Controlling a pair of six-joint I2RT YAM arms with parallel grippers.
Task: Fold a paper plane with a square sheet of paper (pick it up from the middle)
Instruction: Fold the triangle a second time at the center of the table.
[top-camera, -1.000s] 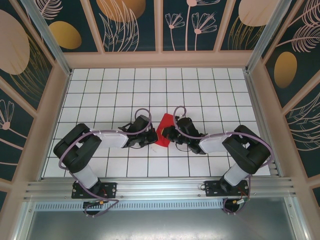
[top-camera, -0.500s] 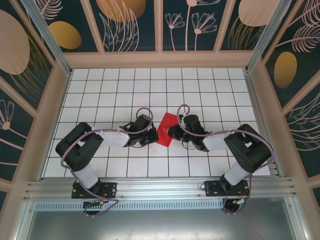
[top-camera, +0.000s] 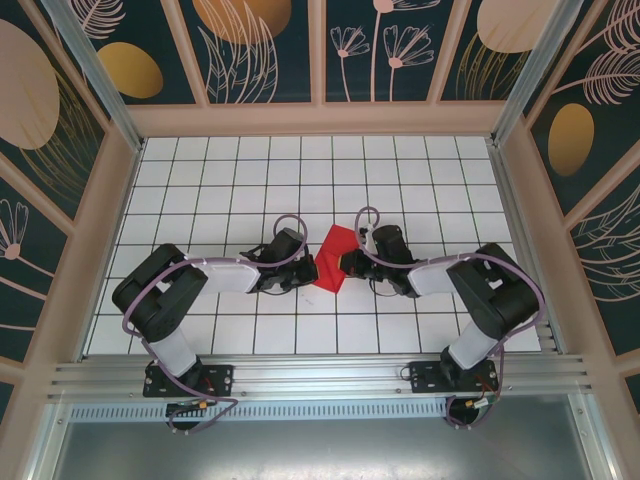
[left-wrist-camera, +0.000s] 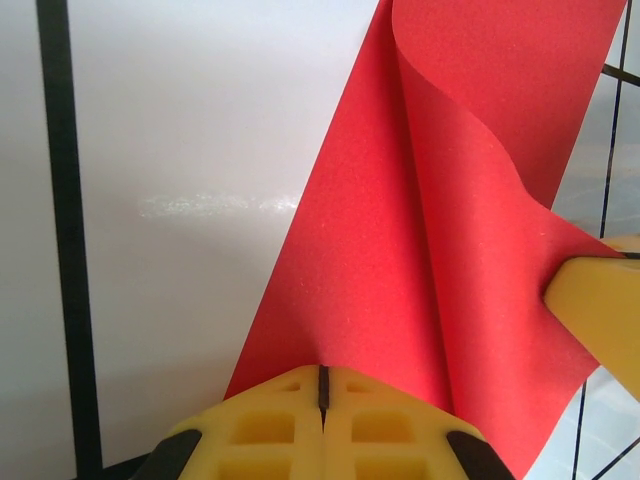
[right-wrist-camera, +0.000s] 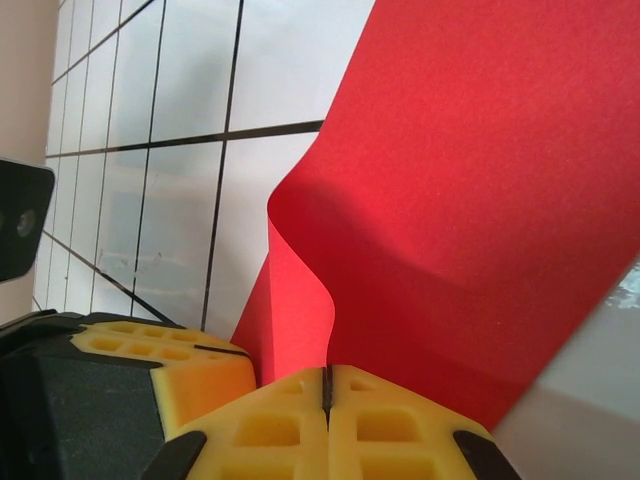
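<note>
My left gripper (left-wrist-camera: 322, 388), jaws pressed together, pinches the near edge of the thin bright red square sheet of paper (left-wrist-camera: 440, 180). My right gripper (right-wrist-camera: 327, 388) is clamped the same way on that sheet from the other side, just beside the left one. Between them the paper bows up in a soft curl rather than a crease, and the rest lies near the middle of the white tiled table (top-camera: 230, 190). Both pinches look shallow to me. Pulling apart could tear the paper or slip it free, and pushing together could set a crooked fold. With the grippers this close, my fingers could also knock each other.
</note>
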